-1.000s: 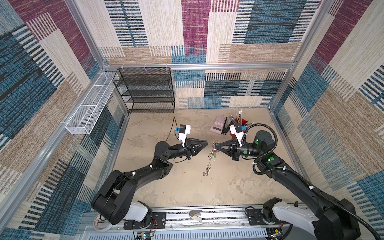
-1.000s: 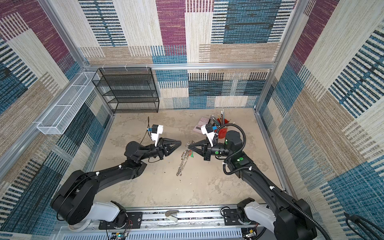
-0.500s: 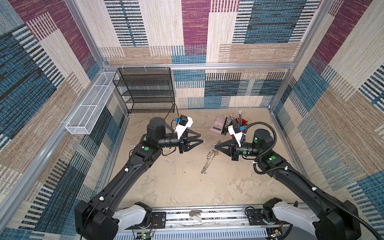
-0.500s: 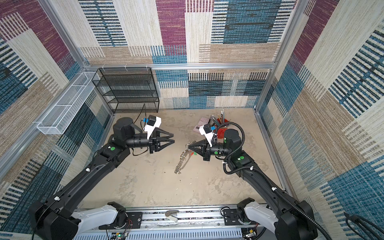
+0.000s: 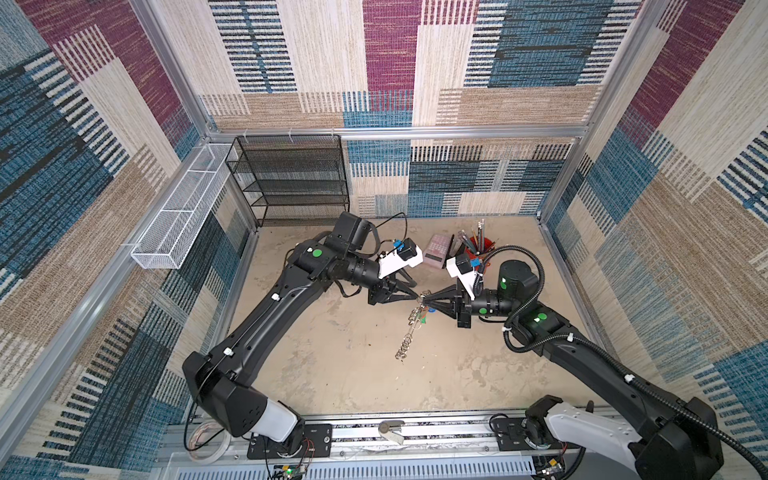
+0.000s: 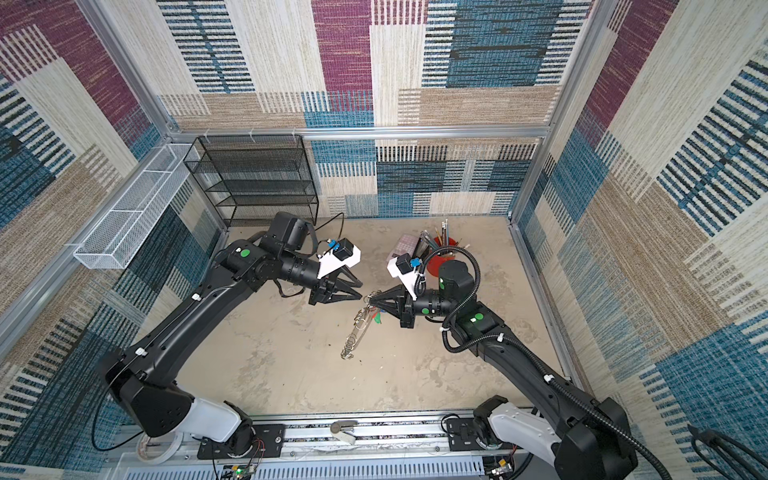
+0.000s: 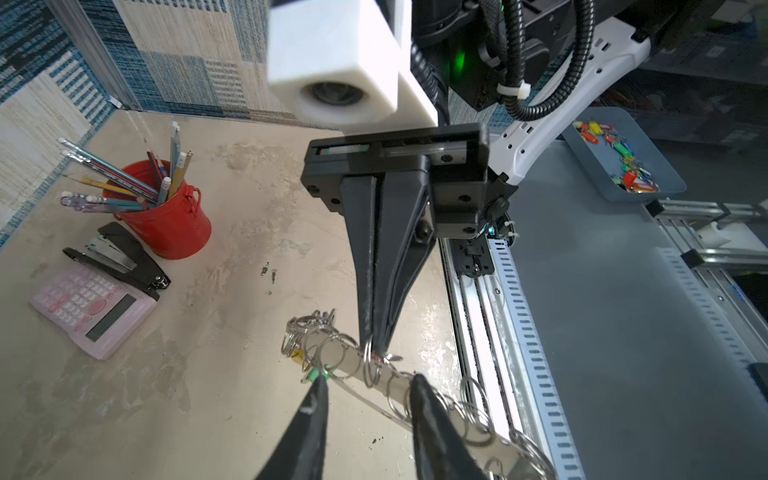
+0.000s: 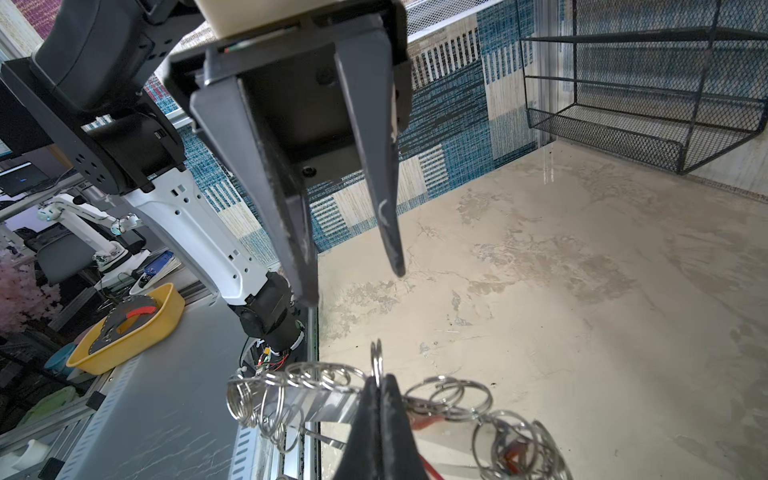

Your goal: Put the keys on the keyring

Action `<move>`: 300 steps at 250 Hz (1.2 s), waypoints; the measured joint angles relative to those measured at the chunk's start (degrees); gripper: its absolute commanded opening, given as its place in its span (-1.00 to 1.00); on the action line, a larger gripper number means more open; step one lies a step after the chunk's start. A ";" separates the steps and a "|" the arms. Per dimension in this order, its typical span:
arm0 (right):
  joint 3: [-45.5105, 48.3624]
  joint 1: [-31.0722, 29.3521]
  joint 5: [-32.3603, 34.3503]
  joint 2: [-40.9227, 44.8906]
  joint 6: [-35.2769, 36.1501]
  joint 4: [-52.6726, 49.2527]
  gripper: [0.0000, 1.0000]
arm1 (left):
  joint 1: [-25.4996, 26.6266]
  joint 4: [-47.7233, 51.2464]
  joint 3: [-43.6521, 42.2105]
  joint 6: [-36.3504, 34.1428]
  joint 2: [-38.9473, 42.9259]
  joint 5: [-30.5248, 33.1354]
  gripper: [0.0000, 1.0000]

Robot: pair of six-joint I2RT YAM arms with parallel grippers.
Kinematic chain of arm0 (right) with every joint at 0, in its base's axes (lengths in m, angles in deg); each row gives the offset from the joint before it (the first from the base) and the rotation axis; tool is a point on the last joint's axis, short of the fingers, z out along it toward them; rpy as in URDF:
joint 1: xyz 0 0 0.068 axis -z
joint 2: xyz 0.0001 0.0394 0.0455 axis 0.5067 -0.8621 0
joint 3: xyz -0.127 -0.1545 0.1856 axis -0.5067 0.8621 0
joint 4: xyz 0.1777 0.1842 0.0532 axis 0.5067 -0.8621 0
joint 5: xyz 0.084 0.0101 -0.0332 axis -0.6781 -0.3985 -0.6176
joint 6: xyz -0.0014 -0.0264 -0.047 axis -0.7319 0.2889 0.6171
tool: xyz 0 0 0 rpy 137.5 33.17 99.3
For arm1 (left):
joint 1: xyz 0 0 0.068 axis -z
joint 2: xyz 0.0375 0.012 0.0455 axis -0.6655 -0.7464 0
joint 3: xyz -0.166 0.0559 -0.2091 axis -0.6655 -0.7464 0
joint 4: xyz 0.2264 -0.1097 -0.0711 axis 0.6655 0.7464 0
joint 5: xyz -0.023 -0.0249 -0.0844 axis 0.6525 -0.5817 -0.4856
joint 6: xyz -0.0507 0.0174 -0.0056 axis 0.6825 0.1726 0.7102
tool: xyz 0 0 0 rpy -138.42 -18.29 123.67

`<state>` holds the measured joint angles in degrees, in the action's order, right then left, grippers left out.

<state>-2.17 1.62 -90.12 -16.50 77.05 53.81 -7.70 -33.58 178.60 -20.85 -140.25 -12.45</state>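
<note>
Keyring point(image 5: 410, 330): flat grey band, pressed into a long strip, threaded w/ many small silver split rings. It sits mid-tabletop point(image 5: 332, 374) between the two arms. Its upper end is pinched by the right end effector point(image 5: 426, 297), jaws together on the band/ring there, and the rest trails down toward the front. Can't tell if the lower end touches the tabletop.

Left end effector point(image 5: 416, 291): jaws apart, nothing gripped. Tips are just beside the keyring's upper end, facing the right end effector tip to tip. In the left wrist view the band runs slantwise past its fingertips. Contact is unclear.

Keys: a few already hang near the held end. Green tag point(image 7: 312, 376) is partly behind a left fingertip, red tag point(image 8: 426, 419) is half hidden behind the right fingers. Metal blades are too small/blurred to make out, and the count is unclear. In both top views the tags are only specks of colour.

Both wrist views cut the keyring off at the frame edge. More coloured tagged keys lie in a grey tray point(image 7: 658, 162) outside the cell, too small for detail.
</note>
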 measured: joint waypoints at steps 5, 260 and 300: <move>0.00 0.00 -0.02 0.11 0.15 0.00 -1.00 | 0.35 1.07 0.94 -0.61 -0.68 0.26 -0.41; 0.74 -0.09 0.50 0.70 0.52 0.09 -1.00 | 3.56 13.51 11.76 -5.46 -9.55 5.84 -0.91; 0.74 -0.09 0.59 0.66 0.59 0.07 -1.00 | 3.56 13.55 11.80 -5.44 -9.66 5.88 -1.00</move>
<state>-1.43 1.54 -89.53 -15.85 77.64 53.88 -4.14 -20.03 190.41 -26.29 -149.91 -6.57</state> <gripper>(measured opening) 0.051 0.053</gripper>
